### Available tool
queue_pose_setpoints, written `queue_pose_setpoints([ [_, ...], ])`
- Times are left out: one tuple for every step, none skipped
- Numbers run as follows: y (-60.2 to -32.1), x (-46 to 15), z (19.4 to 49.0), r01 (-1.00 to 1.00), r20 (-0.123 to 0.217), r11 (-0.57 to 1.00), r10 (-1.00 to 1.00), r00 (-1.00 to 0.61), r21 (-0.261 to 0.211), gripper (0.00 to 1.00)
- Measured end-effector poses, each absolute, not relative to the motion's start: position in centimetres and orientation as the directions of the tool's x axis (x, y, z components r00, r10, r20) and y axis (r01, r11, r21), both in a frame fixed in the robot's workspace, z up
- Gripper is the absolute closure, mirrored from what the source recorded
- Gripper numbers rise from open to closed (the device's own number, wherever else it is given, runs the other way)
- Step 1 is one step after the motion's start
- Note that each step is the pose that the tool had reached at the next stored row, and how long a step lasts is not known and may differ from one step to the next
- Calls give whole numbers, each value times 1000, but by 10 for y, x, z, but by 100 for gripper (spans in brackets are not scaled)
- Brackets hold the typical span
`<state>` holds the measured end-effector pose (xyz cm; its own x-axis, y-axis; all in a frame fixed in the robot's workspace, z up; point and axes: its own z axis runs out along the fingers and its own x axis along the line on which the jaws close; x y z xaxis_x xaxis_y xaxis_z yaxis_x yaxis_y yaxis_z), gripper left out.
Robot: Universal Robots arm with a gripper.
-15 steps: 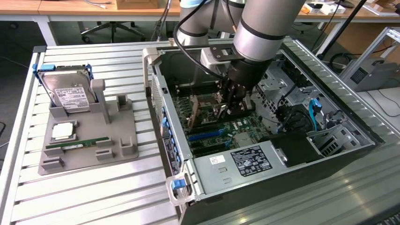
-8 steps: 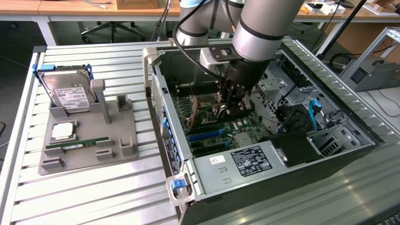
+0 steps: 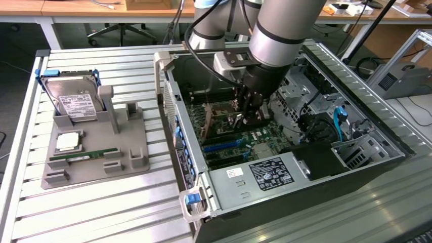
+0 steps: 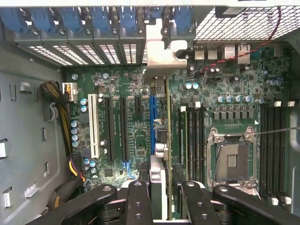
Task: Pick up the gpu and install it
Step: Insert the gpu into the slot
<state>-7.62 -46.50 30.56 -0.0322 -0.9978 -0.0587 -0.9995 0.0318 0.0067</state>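
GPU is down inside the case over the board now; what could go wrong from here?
1. The gpu, held edge-on in the tool, sits close beside the blue slot; slightly off, it may press on the motherboard instead.
2. Its bracket could catch on the case's rear slot frame.
3. The open CPU socket lies nearby, exposed to any sideways slip.

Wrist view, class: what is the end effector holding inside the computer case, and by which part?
The end effector grips the gpu, seen edge-on above the motherboard. Its fingers clamp the card's near edge, at the end away from its metal bracket.

Slatted metal table (image 3: 121, 202) carries computer case (image 3: 284, 167), grey fixture (image 3: 94, 147)
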Motion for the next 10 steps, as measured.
queue_pose_setpoints([
  [-465, -76, 306, -999, -59, 32, -998, -32, 7, 70],
  [-465, -77, 305, -999, -59, 32, -998, -32, 7, 70],
  [-465, -77, 305, -999, -59, 32, -998, -32, 7, 70],
  [-465, -77, 305, -999, -59, 32, -998, -32, 7, 70],
  [-465, -78, 305, -999, -59, 32, -998, -32, 7, 70],
  [-465, -79, 305, -999, -59, 32, -998, -32, 7, 70],
  [-465, -80, 305, -999, -59, 32, -998, -32, 7, 70],
  [-465, -81, 304, -999, -58, 32, -998, -32, 7, 70],
  [-465, -83, 303, -999, -58, 32, -998, -32, 7, 70],
  [-465, -85, 303, -999, -58, 32, -998, -32, 7, 70],
])
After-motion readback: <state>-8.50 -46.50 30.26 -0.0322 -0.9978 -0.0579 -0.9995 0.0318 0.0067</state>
